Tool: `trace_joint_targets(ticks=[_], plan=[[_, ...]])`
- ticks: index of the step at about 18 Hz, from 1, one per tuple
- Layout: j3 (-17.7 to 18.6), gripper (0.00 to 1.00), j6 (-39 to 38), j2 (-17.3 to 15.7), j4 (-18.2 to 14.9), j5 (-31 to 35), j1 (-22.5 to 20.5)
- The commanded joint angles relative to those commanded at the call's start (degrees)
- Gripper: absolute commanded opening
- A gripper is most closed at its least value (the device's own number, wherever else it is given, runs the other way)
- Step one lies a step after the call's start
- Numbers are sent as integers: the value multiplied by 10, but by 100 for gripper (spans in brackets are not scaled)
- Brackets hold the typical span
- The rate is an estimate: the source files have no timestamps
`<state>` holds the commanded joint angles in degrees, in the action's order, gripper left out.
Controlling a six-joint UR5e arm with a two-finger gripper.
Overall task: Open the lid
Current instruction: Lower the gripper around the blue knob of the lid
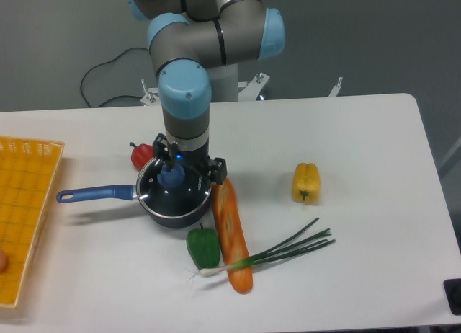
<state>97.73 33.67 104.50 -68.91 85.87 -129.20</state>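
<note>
- The lid (pixel 175 191) is seen seated on the saucepan (pixel 155 203), mid-table.
- The gripper (pixel 172 173) is still moving toward the blue knob (pixel 171 177); the grasping step has not begun.
- The fingers are open, not pinched on it.
- A firm grip, then a straight lift, is called for next.
- The saucepan's contents are not discernible through the glass.

Lid (pixel 175 190) clear glossy glass (thin metal rim); table (pixel 374 145) matt.
</note>
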Motion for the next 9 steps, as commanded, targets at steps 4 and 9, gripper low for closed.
trace_joint_targets(ticks=[4,9], plan=[[0,100,-16,4,1,1,16],[0,100,-22,4,1,1,25]])
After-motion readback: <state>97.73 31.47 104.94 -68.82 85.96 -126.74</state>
